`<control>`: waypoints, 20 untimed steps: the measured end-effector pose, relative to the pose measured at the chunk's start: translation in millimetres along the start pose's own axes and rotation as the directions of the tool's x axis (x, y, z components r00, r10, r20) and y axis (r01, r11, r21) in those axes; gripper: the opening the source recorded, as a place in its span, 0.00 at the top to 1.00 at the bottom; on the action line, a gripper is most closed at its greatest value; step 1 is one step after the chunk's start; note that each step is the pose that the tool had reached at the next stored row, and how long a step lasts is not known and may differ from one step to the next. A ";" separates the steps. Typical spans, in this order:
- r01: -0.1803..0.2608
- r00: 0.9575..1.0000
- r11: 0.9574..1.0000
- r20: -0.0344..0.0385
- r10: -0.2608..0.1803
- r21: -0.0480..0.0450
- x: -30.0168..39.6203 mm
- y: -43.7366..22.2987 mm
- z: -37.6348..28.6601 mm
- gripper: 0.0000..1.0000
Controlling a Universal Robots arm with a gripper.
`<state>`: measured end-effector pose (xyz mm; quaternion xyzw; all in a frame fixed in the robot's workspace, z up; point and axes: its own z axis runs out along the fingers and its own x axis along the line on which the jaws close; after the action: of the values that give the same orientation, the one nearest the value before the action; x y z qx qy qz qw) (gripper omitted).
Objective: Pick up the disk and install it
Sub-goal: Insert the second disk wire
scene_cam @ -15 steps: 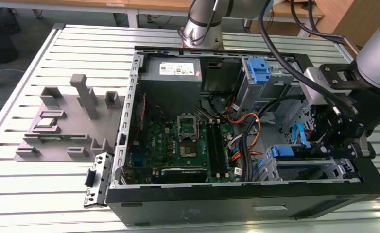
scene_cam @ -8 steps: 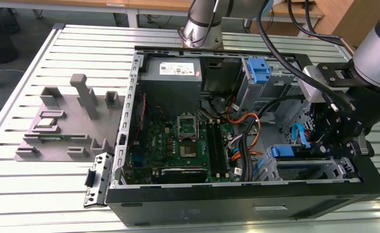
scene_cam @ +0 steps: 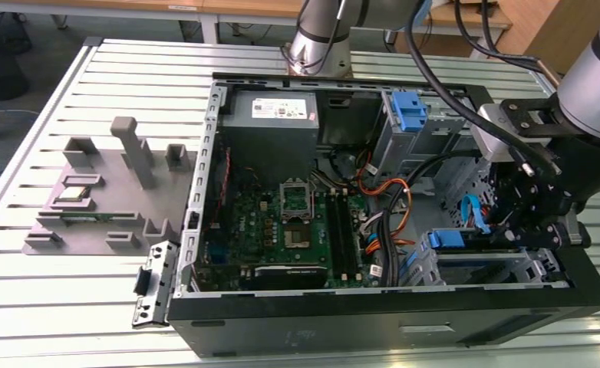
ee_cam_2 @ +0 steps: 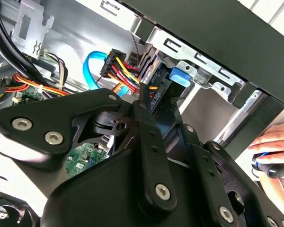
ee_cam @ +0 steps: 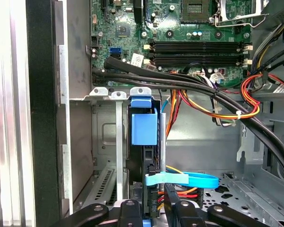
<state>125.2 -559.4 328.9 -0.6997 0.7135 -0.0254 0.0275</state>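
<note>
Disk [ee_cam: 143,142] upright in drive cage [ee_cam: 104,142], beside motherboard [ee_cam: 180,28].

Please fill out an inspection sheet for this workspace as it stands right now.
Surface: slatted metal table, carrying an open computer case.
Job's things: the disk stands on edge in the drive cage, its blue rail tab showing.
Clutter: grey parts holder on the exterior view's left; a loose bracket beside the case.
Grippers: gripper low inside the case, at the disk's connector end; fingers part open.
Cables: blue data cable and red-yellow power wires near the disk.
Surroundings: a person's hand beside the case.
</note>
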 end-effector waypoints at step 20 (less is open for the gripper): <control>0.000 1.000 1.000 0.001 0.000 0.000 -0.2 -1.0 -12.8 0.54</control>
<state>125.1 -559.2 341.8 -0.6997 0.7135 -0.0249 0.0281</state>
